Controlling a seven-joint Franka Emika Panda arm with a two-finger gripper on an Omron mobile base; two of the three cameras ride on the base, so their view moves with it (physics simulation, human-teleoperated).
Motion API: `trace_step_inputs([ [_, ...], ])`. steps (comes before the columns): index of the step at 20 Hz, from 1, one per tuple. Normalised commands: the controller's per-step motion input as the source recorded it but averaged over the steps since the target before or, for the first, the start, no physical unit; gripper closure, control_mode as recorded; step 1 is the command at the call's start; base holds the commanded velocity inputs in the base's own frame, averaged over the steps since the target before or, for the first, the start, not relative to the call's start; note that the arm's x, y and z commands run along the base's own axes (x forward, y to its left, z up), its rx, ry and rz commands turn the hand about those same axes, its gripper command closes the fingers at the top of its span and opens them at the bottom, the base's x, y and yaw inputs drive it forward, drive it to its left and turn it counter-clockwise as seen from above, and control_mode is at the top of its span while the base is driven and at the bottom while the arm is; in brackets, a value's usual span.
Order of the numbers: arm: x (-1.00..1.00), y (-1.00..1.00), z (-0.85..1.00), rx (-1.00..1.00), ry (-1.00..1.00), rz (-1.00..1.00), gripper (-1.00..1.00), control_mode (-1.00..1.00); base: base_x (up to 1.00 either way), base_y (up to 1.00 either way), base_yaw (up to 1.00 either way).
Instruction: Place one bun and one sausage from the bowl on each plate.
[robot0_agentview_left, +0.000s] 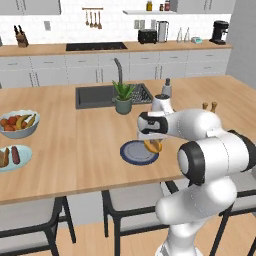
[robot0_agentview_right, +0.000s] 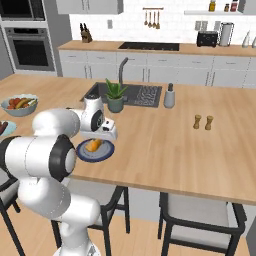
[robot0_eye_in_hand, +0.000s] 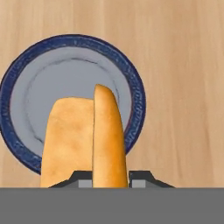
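The bun (robot0_eye_in_hand: 83, 140), a split golden-tan roll, fills the lower middle of the hand view, clamped between the tips of the tool (robot0_eye_in_hand: 111, 180), whose jaws are drawn together on it. It hangs over the dark blue-rimmed plate (robot0_eye_in_hand: 48, 83) that sits in the upper left of that view; whether it already touches the plate's grey face I cannot tell. In the left base view the bun shows as an orange patch at the right rim of this plate, just under the tool, near the frame's centre. At the far left edge of that view the pale blue plate (robot0_agentview_left: 21, 161) already carries what look like a bun and a sausage (robot0_agentview_left: 15, 155), so that half of the task seems done. For the dark plate, the bun is yet to be let go and a sausage is yet to be fetched. The white arm folds low over the wooden worktop (robot0_agentview_left: 75, 150), elbow bulging at lower right, forearm reaching left, hand pointing straight down at the plate.
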Motion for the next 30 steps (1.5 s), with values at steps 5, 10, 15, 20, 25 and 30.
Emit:
trace_step_inputs([
  [5, 0.5, 0.0, -0.35, 0.0, 0.0, 0.0, 1.0, -1.0, 0.0, 0.0, 0.0],
  [10, 0.13, 0.02, -0.26, 0.0, 0.0, 0.0, 1.0, -1.0, 0.0, 0.0, 0.0],
  [15, 0.01, 0.01, -0.22, 0.0, -0.01, 0.0, 1.0, -1.0, 0.0, 0.0, 0.0],
  [20, 0.0, 0.01, -0.01, 0.0, -0.04, 0.0, 1.0, -1.0, 0.0, 0.0, 0.0],
  [25, 0.0, 0.0, 0.0, 0.0, 0.0, 0.0, -1.0, -1.0, 0.0, 0.0, 0.0],
  [30, 0.0, 0.0, 0.0, 0.0, 0.0, 0.0, -1.0, -1.0, 0.0, 0.0, 0.0],
])
